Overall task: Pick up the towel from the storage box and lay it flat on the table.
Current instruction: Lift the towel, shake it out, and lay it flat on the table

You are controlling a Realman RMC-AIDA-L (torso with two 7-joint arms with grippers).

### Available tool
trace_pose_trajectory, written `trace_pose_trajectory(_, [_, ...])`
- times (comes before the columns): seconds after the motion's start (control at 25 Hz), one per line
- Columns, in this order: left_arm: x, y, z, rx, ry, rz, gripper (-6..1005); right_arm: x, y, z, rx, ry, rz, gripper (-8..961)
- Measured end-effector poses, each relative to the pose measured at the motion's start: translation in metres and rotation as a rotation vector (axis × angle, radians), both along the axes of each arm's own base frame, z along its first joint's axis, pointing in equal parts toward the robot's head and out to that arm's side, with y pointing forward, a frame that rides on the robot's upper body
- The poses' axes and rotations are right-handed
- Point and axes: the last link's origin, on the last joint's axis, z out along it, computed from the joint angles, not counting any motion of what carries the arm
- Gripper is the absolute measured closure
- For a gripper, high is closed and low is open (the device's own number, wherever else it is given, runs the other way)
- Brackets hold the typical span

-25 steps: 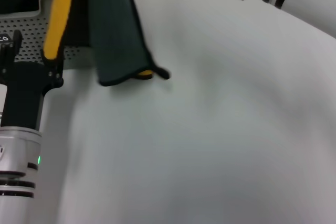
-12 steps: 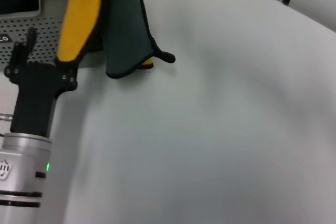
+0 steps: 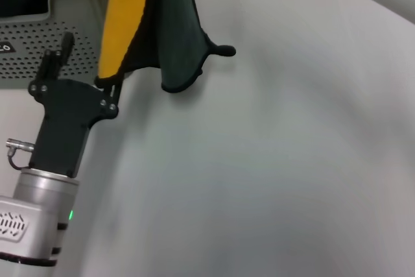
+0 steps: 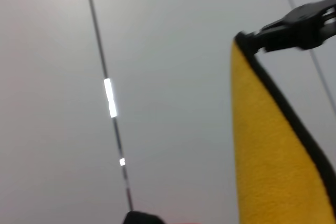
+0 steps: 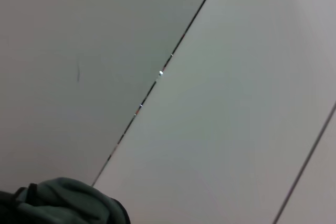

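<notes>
Towel hangs long axis vertical in the head view, off the table, in front of the storage box. We see the left end effector open beside its yellow bottom corner; the right end effector is out of view. Label fragment unreadable.

Left wrist: yellow face only.

Right wrist: green bunch; we cannot tell its grip.
</notes>
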Motion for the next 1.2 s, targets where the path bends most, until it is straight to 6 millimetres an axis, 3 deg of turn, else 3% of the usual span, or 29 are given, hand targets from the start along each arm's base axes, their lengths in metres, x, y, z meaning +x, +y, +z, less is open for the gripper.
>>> trace_pose_trajectory(1.04, [0.006,-0.006,-0.009,-0.059,0.031,-0.062,484,0.005,0.020,0.006,0.017,0.007,-0.046,910])
trace_pose_trajectory(1.2, [0.006,-0.006,-0.010,-0.062,0.033,-0.068,553,0.005,0.021,0.008,0.021,0.011,-0.048,909])
